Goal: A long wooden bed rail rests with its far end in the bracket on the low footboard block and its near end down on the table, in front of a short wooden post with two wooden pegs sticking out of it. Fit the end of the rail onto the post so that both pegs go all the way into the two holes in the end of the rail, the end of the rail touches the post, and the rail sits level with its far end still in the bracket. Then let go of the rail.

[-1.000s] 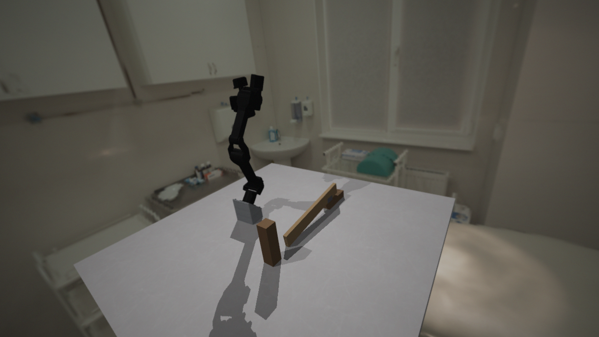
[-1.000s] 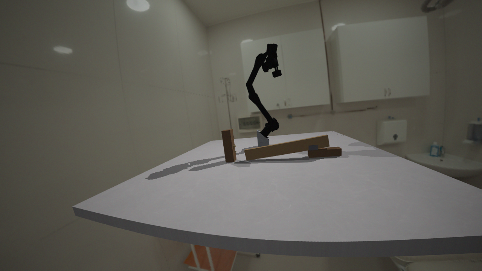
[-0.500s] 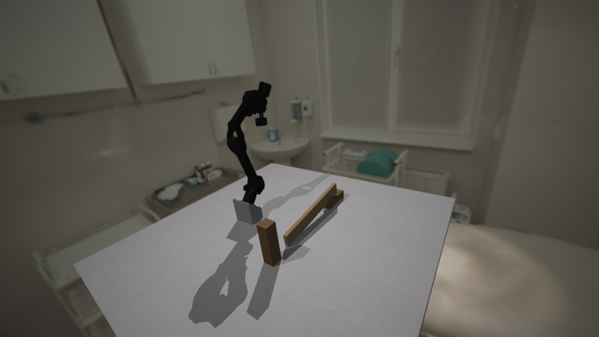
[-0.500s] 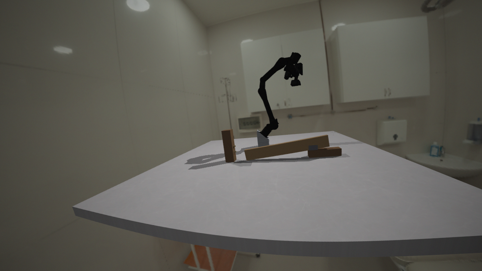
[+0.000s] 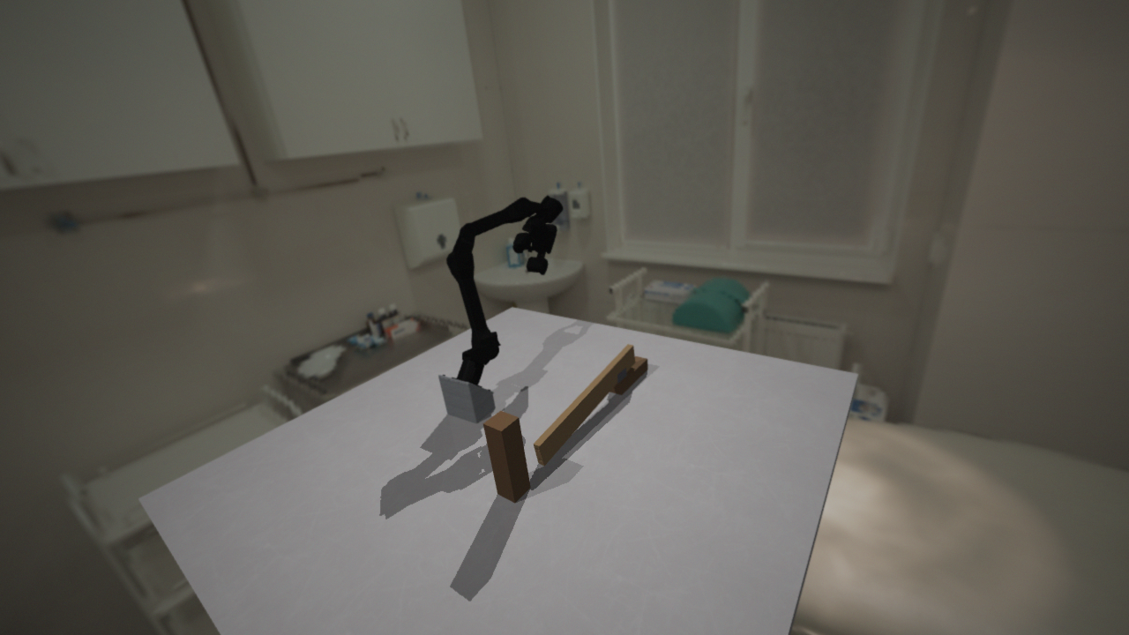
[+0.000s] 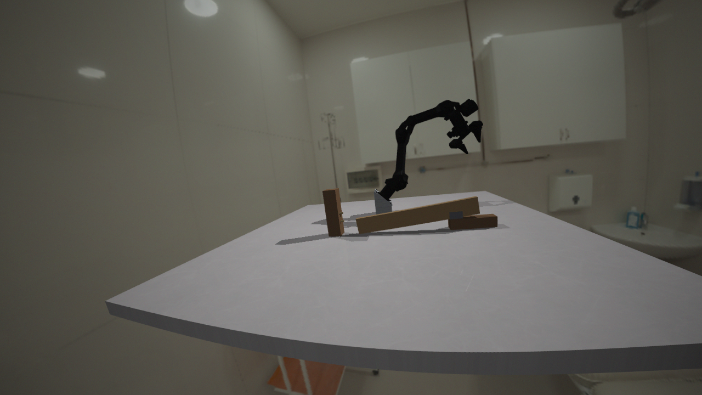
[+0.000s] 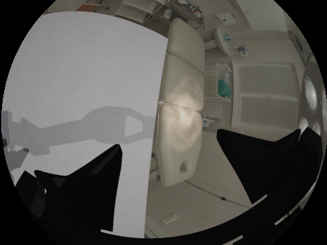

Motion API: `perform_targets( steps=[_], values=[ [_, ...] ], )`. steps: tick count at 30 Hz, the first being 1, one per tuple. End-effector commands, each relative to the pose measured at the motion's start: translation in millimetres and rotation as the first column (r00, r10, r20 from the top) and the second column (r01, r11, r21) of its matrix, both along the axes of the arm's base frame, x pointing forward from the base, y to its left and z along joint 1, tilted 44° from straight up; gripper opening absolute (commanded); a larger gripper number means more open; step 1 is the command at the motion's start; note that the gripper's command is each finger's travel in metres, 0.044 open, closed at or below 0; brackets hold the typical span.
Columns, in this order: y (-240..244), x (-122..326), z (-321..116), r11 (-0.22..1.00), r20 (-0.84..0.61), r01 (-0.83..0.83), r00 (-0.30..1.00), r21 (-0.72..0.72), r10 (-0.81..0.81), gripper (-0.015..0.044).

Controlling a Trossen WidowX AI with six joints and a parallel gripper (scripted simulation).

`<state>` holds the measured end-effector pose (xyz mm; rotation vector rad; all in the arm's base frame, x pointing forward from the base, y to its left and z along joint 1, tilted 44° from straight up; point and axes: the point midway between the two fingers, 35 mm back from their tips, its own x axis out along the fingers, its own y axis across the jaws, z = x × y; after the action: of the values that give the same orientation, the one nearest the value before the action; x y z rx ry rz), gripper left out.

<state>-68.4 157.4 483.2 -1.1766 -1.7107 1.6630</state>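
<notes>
You have a big pale table [image 5: 670,489] [image 6: 392,285] [image 7: 85,68] in a room with white cupboards [image 5: 359,70] [image 6: 554,88] on the wall. In the top view, a sink [image 5: 533,278] stands behind the table, and a green roll [image 5: 713,305] sits on a cart by the window [image 5: 678,118] [image 7: 267,82].

Your long wooden rail [image 5: 584,404] [image 6: 417,214] is on a slant. Its low end is down on the table, near the short wooden post [image 5: 507,458] [image 6: 333,212], but a gap sits between them. Its other end is up high, resting in the gray bracket [image 5: 623,374] [image 6: 456,215] on the low brown block [image 5: 640,367] [image 6: 473,221]. The post stands upright. Two little pegs [image 6: 341,217] stick out of its side toward the rail, and they are not in the rail's end. They look tiny from here, so you can't tell much more about them.

Your black robot arm [image 5: 471,303] [image 6: 401,152] stands on its gray base [image 5: 466,400] [image 6: 383,203], behind the rail in the exterior view. It bends over at the top. Its gripper [image 5: 527,257] [image 6: 470,145] [image 7: 170,141] is up in the air, well apart from the rail. Its two fingers are wide apart, with nothing between them. In the wrist view, you see the table's edge, a dark arm shadow [image 7: 75,131] on the table, and a long padded bed [image 7: 182,119] past the edge.
</notes>
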Motion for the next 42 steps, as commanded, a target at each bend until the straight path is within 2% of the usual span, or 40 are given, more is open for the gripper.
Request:
perform_targets(
  steps=[1,7,13,19,25,31,37,39,42],
  values=[
    [48.7,38.7,-26.2,0.982,-0.044,0.128,0.990,-0.139,-0.136,0.0440],
    [101.9,119.5,-78.8,0.883,-0.095,0.310,0.927,-0.352,-0.363,0.0440],
    [119.3,209.3,-143.4,0.726,-0.121,0.423,0.816,-0.542,-0.565,0.0440],
    [100.8,292.1,-215.9,0.542,-0.140,0.453,0.662,-0.708,-0.736,0.0440],
    [53.2,355.1,-291.7,0.367,-0.153,0.399,0.476,-0.840,-0.866,0.0440],
    [-16.4,388.9,-370.7,0.231,-0.164,0.263,0.251,-0.937,-0.954,0.0440],
    [-89.6,387.6,-443.4,0.173,-0.172,0.078,0.014,-0.982,-0.985,0.0440],
    [-103.6,383.2,-457.1,0.173,-0.174,0.038,-0.035,-0.984,-0.984,0.0440],
    [-105.3,382.6,-458.8,0.173,-0.174,0.032,-0.041,-0.984,-0.984,0.0440]
  ],
)
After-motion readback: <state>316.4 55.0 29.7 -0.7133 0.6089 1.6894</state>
